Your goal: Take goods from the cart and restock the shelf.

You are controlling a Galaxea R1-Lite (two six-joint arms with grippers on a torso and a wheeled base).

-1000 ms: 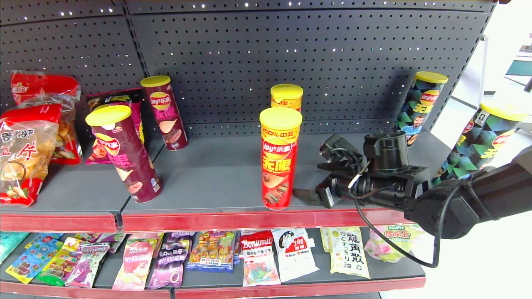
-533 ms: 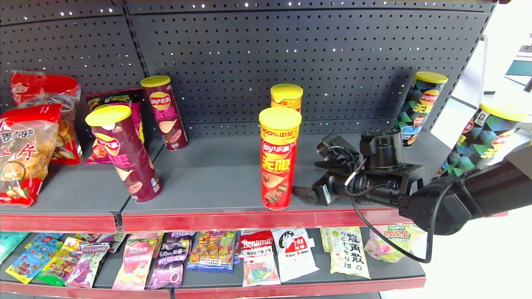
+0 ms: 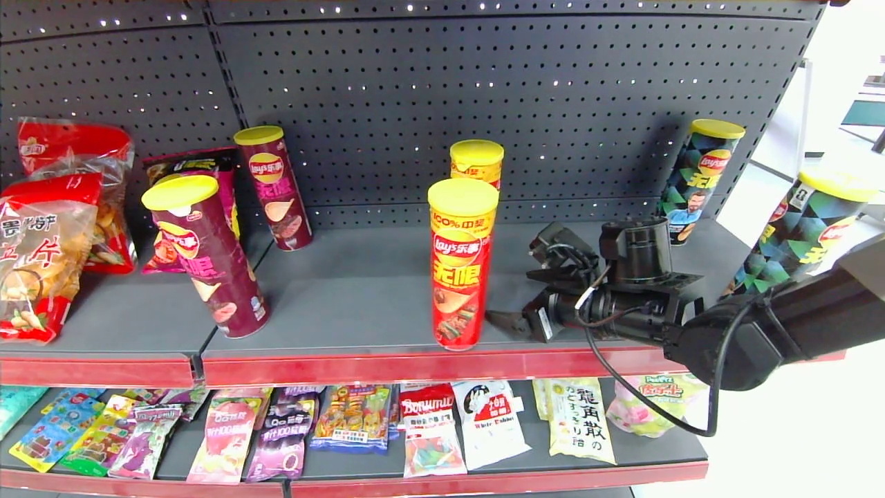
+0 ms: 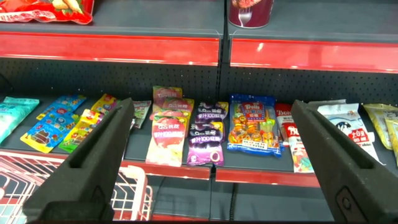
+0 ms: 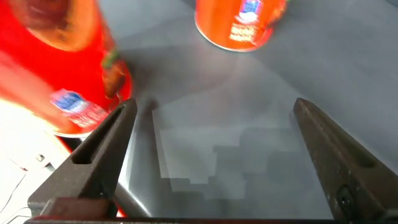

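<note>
Right now my right arm comes in from the right, low over the upper shelf (image 3: 359, 290). The forearm is nearly level and the wrist is turned so that the right gripper (image 3: 515, 299) points toward my left. Its fingers are spread wide with nothing between them. The nearer fingertip (image 3: 499, 320) lies just beside the foot of the red can (image 3: 460, 270); I cannot tell whether it touches. My left gripper (image 4: 211, 109) hangs lower down, fingers parted and empty. It is above the rim of the red cart (image 4: 68, 186) and faces the snack bags (image 4: 205, 134) on the lower shelf (image 4: 261, 176).

Compared with a second ago, the right arm has edged a little to my left, and its elbow has drawn in slightly. The red can has shifted a touch to my left as well, lid and base together. The other goods sit where they were.

That red can stands at the front of the upper shelf, just behind the red lip (image 3: 346, 368) and ahead of a second can (image 3: 476, 162) near the pegboard (image 3: 484, 90). It rests on its base with its long axis close to vertical, yellow lid up. Its printed face is turned toward the head camera.
</note>
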